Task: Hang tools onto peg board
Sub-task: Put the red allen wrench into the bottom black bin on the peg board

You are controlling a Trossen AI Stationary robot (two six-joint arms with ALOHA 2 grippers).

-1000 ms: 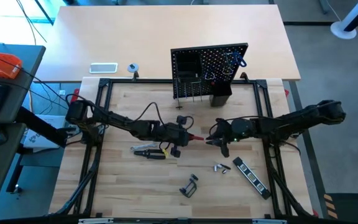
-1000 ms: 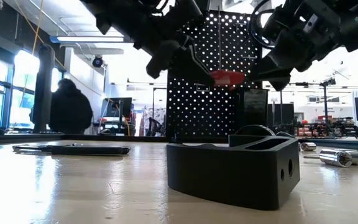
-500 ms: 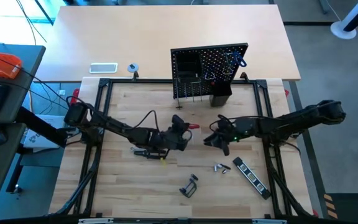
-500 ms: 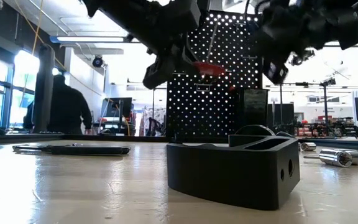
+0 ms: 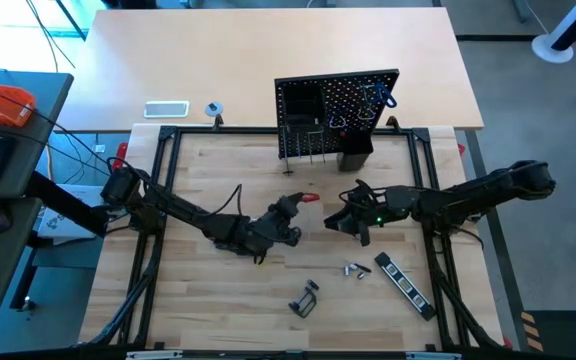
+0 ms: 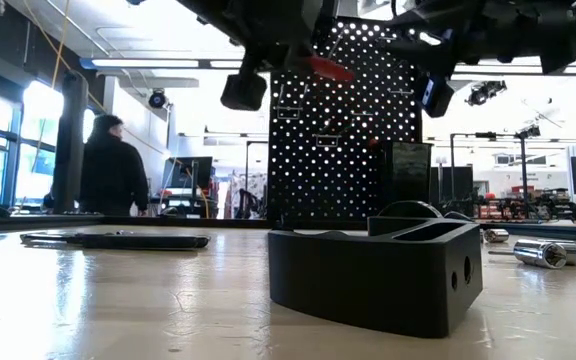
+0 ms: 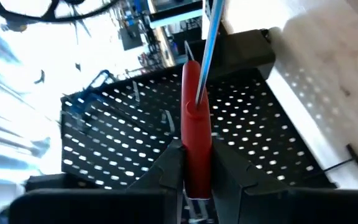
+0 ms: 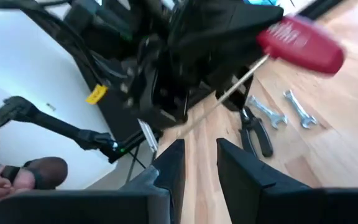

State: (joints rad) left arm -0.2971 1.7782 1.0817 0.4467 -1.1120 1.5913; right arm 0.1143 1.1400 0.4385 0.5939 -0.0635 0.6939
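The black peg board (image 5: 338, 112) stands upright at the table's far edge, with a blue-handled hex key (image 5: 379, 97) hanging on it and a black bin (image 5: 356, 155) on its front. My left gripper (image 5: 290, 216) is over the table's middle, shut on a red-handled screwdriver (image 7: 197, 134) that is raised in front of the board (image 7: 123, 143). My right gripper (image 8: 201, 168) is open and empty. It hovers just to the right of the left gripper (image 5: 353, 222) and faces the screwdriver (image 8: 303, 40). My left gripper pinches the screwdriver's red handle (image 7: 197, 165) between its two fingers, close to where the shaft comes out. The handle lies along the fingers, and the silver shaft (image 7: 209, 43) sticks out beyond them toward my right gripper. The screwdriver is lifted clear of the table (image 6: 328, 68).
A black clamp (image 5: 306, 298), small silver bits (image 5: 356, 268) and a striped black bar (image 5: 403, 283) lie on the near right of the table. Pliers and wrenches (image 6: 118, 240) lie under my left arm. A white rectangle (image 5: 166, 109) and a tape roll (image 5: 213, 108) lie beyond the frame.
My left gripper has risen and swung toward the far edge and the peg board. It has carried the red-handled screwdriver up and away from my right gripper, which was close beside the handle a second ago. The left forearm has drawn closer to the table's near edge.
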